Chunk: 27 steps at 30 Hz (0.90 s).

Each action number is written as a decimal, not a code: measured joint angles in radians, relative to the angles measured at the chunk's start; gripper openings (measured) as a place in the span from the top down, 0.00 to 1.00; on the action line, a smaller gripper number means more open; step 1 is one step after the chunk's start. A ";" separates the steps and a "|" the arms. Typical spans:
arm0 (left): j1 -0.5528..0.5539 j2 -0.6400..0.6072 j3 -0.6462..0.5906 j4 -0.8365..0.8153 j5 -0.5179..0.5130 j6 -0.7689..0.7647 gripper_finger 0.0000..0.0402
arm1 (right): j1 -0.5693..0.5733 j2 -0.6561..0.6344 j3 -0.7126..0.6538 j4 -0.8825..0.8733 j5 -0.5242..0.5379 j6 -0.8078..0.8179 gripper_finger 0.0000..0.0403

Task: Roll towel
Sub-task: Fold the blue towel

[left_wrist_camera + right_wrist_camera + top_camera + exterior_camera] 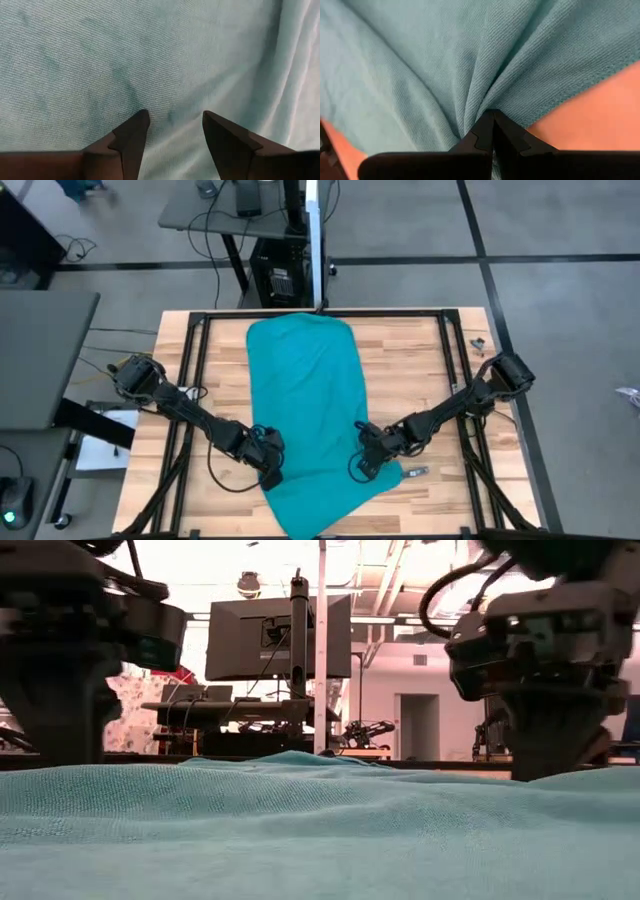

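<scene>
Teal towel [305, 410] runs lengthwise away from me, my right gripper [493, 131] pinching its near edge, left gripper [172, 131] spread above it.

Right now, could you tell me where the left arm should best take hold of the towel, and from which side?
Probably the towel's left long edge near its near end, coming from above with one finger outside the hem. The cloth lies flat there, and the left gripper hangs open over it, while the right gripper already pinches a fold at the opposite edge.
</scene>
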 joint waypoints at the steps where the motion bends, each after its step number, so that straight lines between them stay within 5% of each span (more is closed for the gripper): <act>1: -0.012 -0.001 0.000 -0.024 0.004 0.005 0.55 | 0.008 0.001 0.003 -0.001 0.002 0.016 1.00; 19: -0.201 -0.093 -0.008 -0.279 0.067 -0.050 0.60 | 0.031 0.004 0.011 0.116 0.043 0.031 1.00; 27: -0.155 -0.236 0.063 -0.287 -0.011 -0.132 0.60 | -0.069 -0.091 0.028 0.091 -0.052 -0.087 1.00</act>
